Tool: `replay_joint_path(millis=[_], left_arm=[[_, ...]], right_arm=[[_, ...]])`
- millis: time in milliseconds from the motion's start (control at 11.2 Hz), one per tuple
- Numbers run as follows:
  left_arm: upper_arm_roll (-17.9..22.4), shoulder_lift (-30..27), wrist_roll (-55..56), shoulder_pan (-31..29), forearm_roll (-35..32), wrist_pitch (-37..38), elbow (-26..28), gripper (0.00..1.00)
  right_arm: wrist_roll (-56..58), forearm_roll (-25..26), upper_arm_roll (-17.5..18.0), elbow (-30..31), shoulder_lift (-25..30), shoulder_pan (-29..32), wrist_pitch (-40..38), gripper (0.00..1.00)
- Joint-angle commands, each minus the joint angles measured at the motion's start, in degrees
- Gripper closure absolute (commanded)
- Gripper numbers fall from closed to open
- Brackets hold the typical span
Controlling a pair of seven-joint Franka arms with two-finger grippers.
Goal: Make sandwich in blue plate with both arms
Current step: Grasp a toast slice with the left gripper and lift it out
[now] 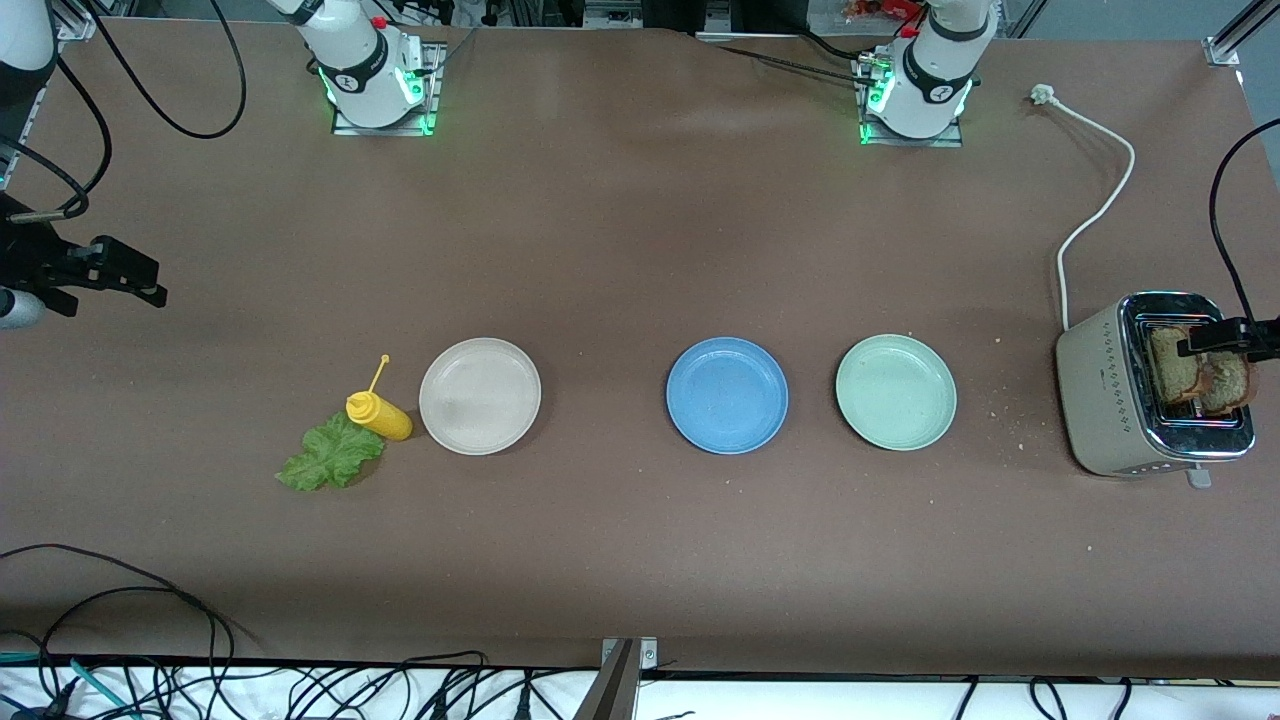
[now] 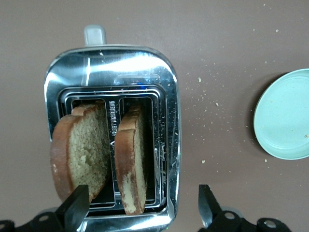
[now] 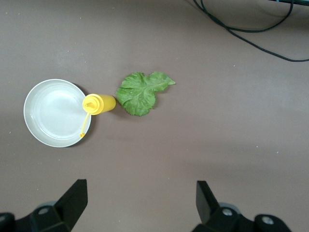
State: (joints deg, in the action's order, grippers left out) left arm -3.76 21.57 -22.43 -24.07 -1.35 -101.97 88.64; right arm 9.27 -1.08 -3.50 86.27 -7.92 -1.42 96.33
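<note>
While your right gripper (image 1: 150, 285) hangs with its jaws wide apart over bare table at the right arm's end, holding nothing, you see the lettuce leaf (image 1: 330, 455) lying flat just beside a yellow squeeze bottle (image 1: 380, 413), which lies on its side and touches the leaf. Next along the row you find the beige-white plate (image 1: 480, 396), just beside the bottle. Past a gap, near the middle of the table, you have the blue plate (image 1: 727, 395), with the pale green plate (image 1: 896, 392) near it toward the left arm's end. At that end your toaster (image 1: 1100, 400) stands with two slices of brown bread (image 2: 96, 150) upright in its slots, one in each. Your left gripper (image 2: 140, 205) hangs over the toaster, jaws apart and gripping nothing.
</note>
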Motion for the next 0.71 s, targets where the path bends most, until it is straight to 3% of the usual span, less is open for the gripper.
replay_joint_path(millis=[0,178,356,444,622], left_arm=[[-0.7,3.1,0.1,-1.2,-1.3,0.5,-1.6,0.16],[-0.6,5.0,0.5,-1.2,-1.4,0.5,-1.5,0.47],[-0.6,5.4,0.3,-1.4,-1.4,0.6,-1.6,0.92],[-0.7,5.2,0.1,-2.3,-1.3,0.9,-1.6,1.00],[-0.7,4.8,-0.4,-2.5,-1.3,1.2,-2.2,1.00]], right_arm=[[0.8,-0.5,0.2,-1.2,-0.4,0.4,-0.4,0.00],[0.6,-0.5,0.2,-1.3,-0.4,0.4,-0.4,0.00],[0.6,-0.5,0.2,-1.3,-0.4,0.4,-0.4,0.00],[0.6,-0.5,0.2,-1.3,-0.4,0.4,-0.4,0.00],[0.6,-0.5,0.2,-1.3,-0.4,0.4,-0.4,0.00]])
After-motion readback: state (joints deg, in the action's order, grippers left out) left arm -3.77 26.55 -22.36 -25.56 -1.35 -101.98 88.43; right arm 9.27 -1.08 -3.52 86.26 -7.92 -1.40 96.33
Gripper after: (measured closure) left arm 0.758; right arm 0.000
